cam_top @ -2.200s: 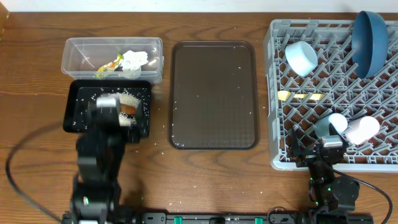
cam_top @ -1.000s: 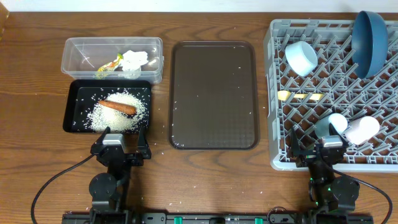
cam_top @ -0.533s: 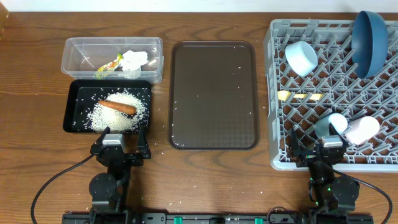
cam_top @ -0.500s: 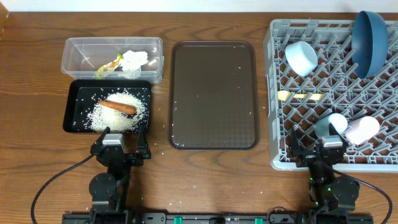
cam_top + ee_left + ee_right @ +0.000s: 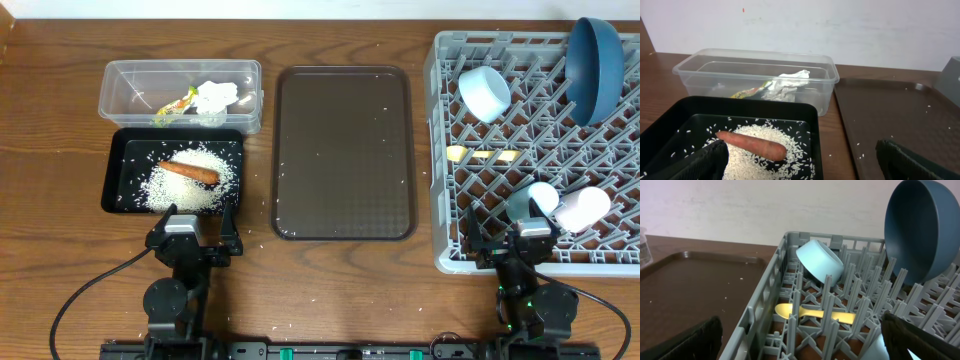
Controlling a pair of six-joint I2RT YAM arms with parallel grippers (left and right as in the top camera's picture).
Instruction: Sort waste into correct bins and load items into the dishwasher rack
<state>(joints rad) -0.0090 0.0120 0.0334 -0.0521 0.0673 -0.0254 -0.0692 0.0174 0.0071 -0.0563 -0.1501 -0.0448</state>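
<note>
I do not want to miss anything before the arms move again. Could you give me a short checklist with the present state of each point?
1. Carrot and rice in black tray: ok.
2. Tissue and wrapper in tub: ok.
3. Big bowl, small bowl, spoon, blue cup and pink cup in rack: ok.
4. No stray grains outside the bins: not ok, some lie on the brown tray and on the table.
5. Left tool and right tool open, empty: ok.
</note>
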